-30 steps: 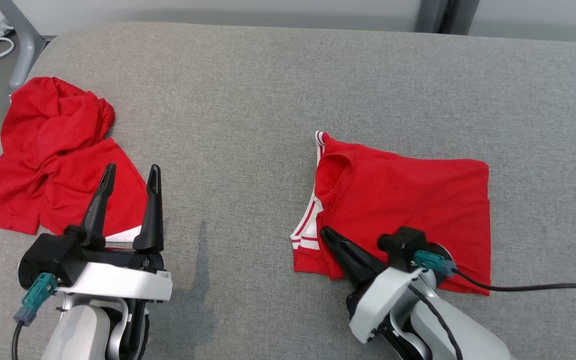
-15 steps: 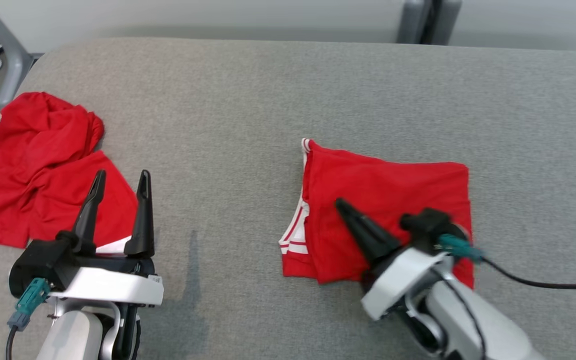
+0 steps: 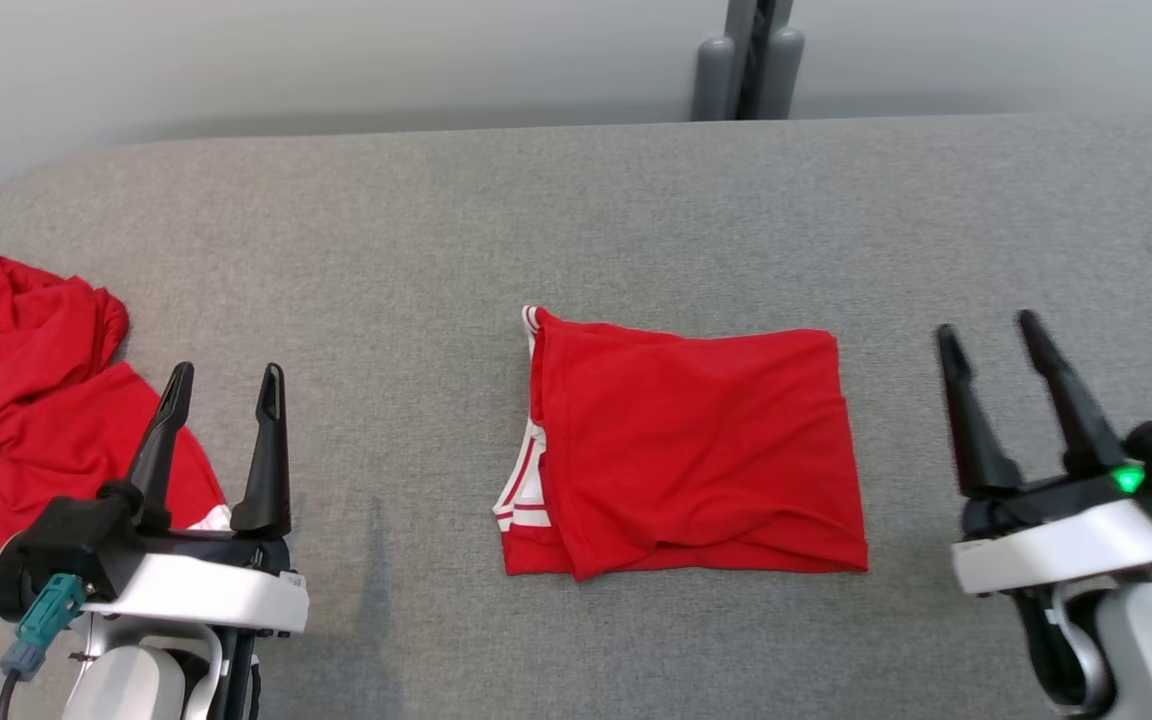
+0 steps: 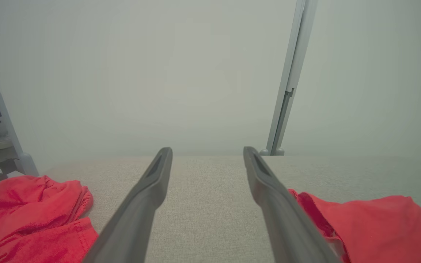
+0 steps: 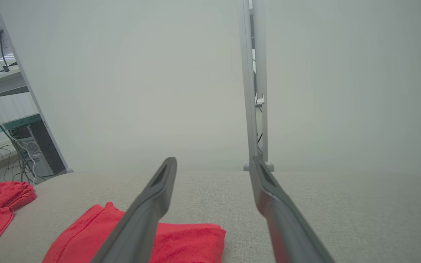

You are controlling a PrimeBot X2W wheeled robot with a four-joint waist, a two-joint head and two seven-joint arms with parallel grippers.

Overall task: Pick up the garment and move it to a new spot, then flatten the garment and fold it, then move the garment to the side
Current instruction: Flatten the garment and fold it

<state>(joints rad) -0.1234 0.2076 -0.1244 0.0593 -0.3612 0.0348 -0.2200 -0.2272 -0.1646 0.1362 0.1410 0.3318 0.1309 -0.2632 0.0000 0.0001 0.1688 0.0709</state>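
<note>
**Folded garment lies between two empty tools**

The garment [image 3: 686,450], red with white striped trim, lies folded into a rough rectangle on the grey worktop [image 3: 536,220]. It sits between the two tools and touches neither. It is to the right of the left tool [image 3: 226,372] and to the left of the right tool [image 3: 986,326], with bare worktop on each side. Its trimmed edge faces the left tool and its plain edge faces the right tool.

The left tool stands wide, its fingers apart and pointing away from the robot, with nothing between them. The right tool is also wide, its fingers spread and leaning a little leftward, and it holds nothing. A green light [image 3: 1126,478] glows on its body.

A second red cloth, a crumpled heap [image 3: 26,400], lies to the left of the left tool. Its near edge runs behind that tool's fingers, and I cannot tell whether it touches them. Beyond the tips of both tools, a grey post [image 3: 746,60] rises at the worktop's far edge.
</note>
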